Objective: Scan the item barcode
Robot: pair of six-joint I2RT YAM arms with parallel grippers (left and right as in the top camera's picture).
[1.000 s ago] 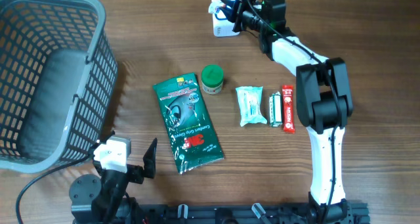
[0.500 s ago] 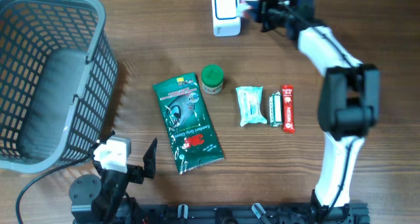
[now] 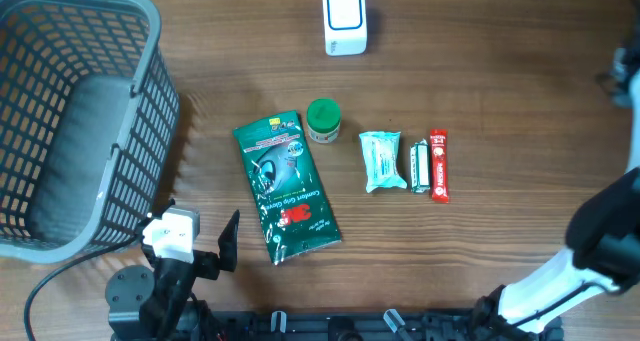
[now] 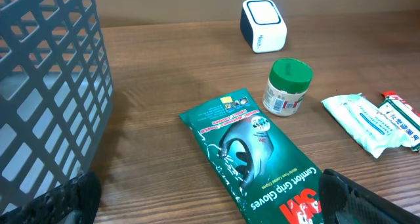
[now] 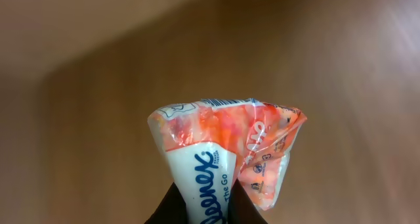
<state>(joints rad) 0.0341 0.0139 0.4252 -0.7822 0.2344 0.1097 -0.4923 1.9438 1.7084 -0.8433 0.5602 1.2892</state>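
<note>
Soft, even light falls from above on the wooden table (image 3: 520, 61); the basket (image 3: 135, 146) casts a faint shadow beside it. The overhead view is sharp. Behind the crisp tissue pack (image 5: 223, 152), the right wrist view blurs, brightening toward the upper right.

basket (image 3: 140, 151) blocks left (bare table (image 3: 520, 91) beside scanner (image 3: 345, 19)).

Basket (image 3: 150, 41) sitting far left on table (image 3: 520, 101). Scanner (image 3: 345, 21) standing far centre. Gloves pkt (image 3: 286, 186) lying mid-table, jar (image 3: 323, 120) standing just beside its far-right corner. Right of them, in a row: wipes pkt (image 3: 381, 161), inner bar (image 3: 420, 167), outer bar (image 3: 438, 165), all lying close tog. Tissue pkt (image 5: 223, 152) sitting betw. right gripper (image 5: 207, 207) fingers.
</note>
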